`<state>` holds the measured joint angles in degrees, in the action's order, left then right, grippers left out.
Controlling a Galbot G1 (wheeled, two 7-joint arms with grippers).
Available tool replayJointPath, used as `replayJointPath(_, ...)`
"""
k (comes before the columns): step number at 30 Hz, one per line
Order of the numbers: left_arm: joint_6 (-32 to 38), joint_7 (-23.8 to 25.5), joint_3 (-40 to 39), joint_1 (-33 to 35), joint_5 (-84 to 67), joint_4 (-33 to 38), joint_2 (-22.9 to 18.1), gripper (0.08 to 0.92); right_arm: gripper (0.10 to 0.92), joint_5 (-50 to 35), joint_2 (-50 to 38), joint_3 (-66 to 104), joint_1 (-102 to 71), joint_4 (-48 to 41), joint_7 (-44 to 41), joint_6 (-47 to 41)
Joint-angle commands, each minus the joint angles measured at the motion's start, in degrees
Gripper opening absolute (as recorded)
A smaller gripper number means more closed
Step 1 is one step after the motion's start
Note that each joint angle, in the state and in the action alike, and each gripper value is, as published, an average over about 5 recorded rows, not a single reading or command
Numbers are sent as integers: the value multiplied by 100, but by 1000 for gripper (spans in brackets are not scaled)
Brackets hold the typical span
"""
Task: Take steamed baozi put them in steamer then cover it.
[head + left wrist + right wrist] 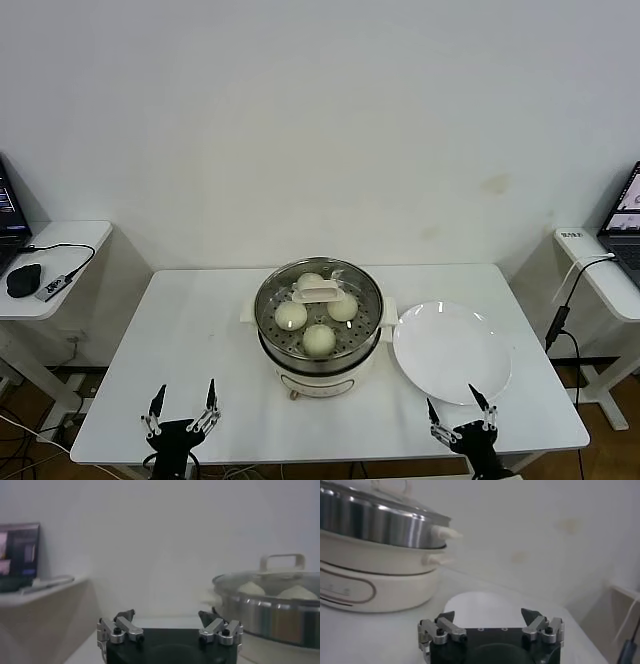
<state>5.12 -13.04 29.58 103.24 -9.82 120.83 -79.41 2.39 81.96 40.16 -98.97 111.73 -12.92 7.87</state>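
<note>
From the head view we've got the buns (318, 338) sitting inside the steamer (272, 345) mid-desk (200, 330), lid (318, 292) already on top, empty plate (450, 352) just beside it. Looks done to us, so the main risk is an arm swinging in and bumping the lid askew. Left end effector (184, 403) and right end effector (459, 405) are raised at the near edge, well apart from the pot. Left wrist view: fingers spread wide, holding nothing, steamer off to one side. Right wrist view: same deal, wide open and empty, plate ahead.
</note>
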Motion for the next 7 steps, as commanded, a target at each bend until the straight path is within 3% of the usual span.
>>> replayJointPath(1, 133, -23, 46, 230, -391, -143, -143, 823, 823, -406, -24, -192, -191, 425, -36, -318)
replayJointPath(7, 119, 123, 13, 222, -111, -143, -172, 823, 823, -465, 8, -136, -187, 482, 46, -535)
